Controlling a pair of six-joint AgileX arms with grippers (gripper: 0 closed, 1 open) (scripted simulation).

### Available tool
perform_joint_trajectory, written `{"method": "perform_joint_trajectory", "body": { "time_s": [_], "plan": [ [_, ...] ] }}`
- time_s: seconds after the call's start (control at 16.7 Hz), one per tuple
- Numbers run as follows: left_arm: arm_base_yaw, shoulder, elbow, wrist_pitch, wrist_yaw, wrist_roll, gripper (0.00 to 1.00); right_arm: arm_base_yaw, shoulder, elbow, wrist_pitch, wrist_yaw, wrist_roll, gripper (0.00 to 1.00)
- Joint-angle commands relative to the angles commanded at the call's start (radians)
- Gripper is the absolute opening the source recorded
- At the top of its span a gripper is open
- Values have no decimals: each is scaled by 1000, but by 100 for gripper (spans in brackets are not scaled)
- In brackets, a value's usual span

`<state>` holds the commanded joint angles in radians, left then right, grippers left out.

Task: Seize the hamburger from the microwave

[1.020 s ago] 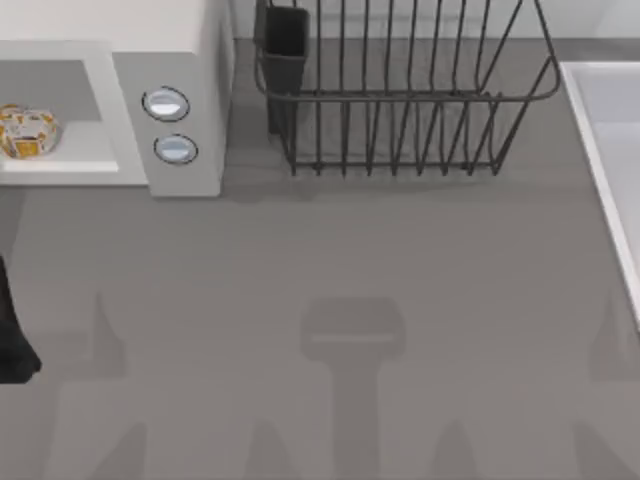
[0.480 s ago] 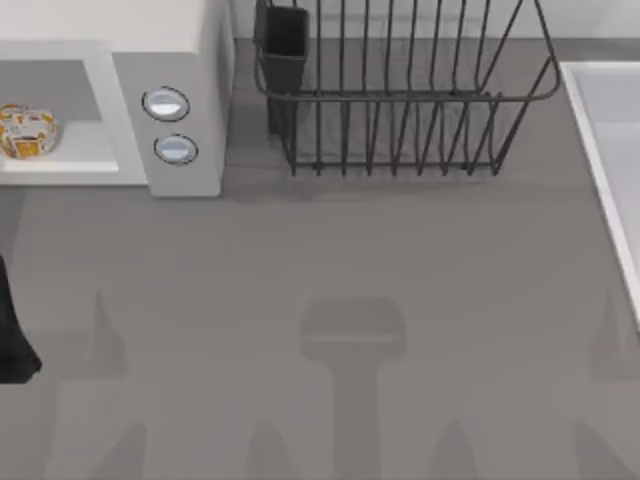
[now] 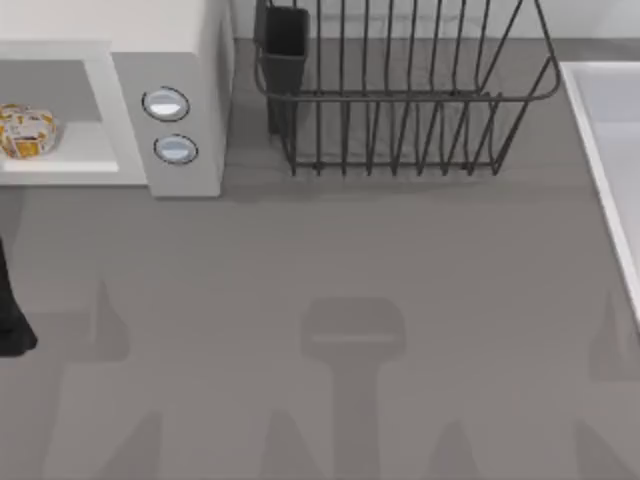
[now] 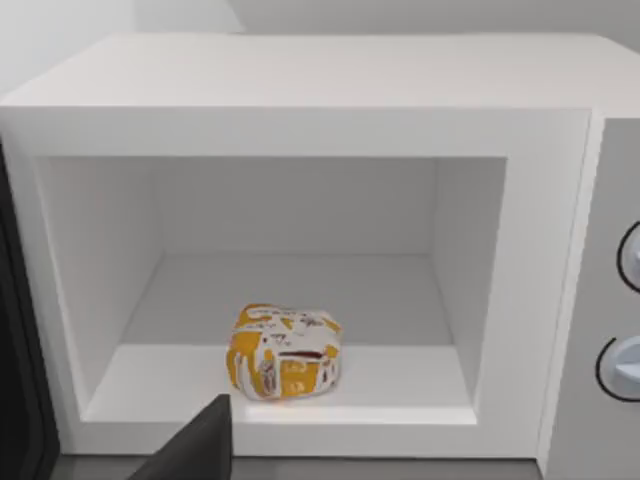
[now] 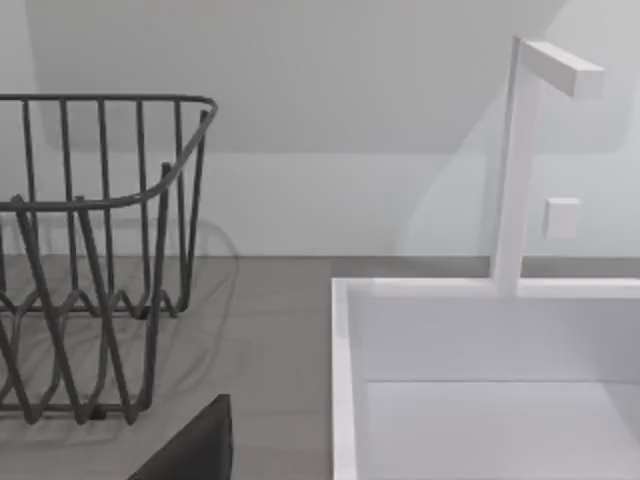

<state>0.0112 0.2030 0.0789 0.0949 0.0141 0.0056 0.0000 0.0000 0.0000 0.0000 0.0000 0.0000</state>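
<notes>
The small, rounded hamburger (image 4: pixel 285 352) is wrapped in mottled orange, yellow and white, slightly crumpled on top. It sits on the floor of the cavity of the white boxy microwave (image 4: pixel 300 110), near the front lip and a little toward the open-door side. From above, the hamburger (image 3: pixel 27 131) shows at the table's far left, inside the microwave (image 3: pixel 185 40), whose two round silver-blue buttons (image 3: pixel 166 104) face the front.

My left end effector (image 4: pixel 200 450) shows as a dark finger just in front of the cavity, below the hamburger and not touching it; I cannot tell whether it is open or closed. My left arm (image 3: pixel 12 320) is a dark shape at the table's left edge.

Compared with a second ago, that dark shape sits slightly higher along the edge, so the arm seems to have crept toward the microwave. The hamburger has not moved.

My right end effector (image 5: pixel 195 445) is parked facing the dark wire rack (image 5: pixel 90 260) and a white basin (image 5: pixel 480 340); its grip is likewise unclear.
</notes>
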Motion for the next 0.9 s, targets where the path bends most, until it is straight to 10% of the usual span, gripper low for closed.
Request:
{"method": "perform_joint_trajectory", "body": {
  "time_s": [0.9],
  "plan": [
    [78, 1405, 546, 657, 97, 38, 100, 0, 0, 0, 0, 0, 0, 100]
  ]
}}
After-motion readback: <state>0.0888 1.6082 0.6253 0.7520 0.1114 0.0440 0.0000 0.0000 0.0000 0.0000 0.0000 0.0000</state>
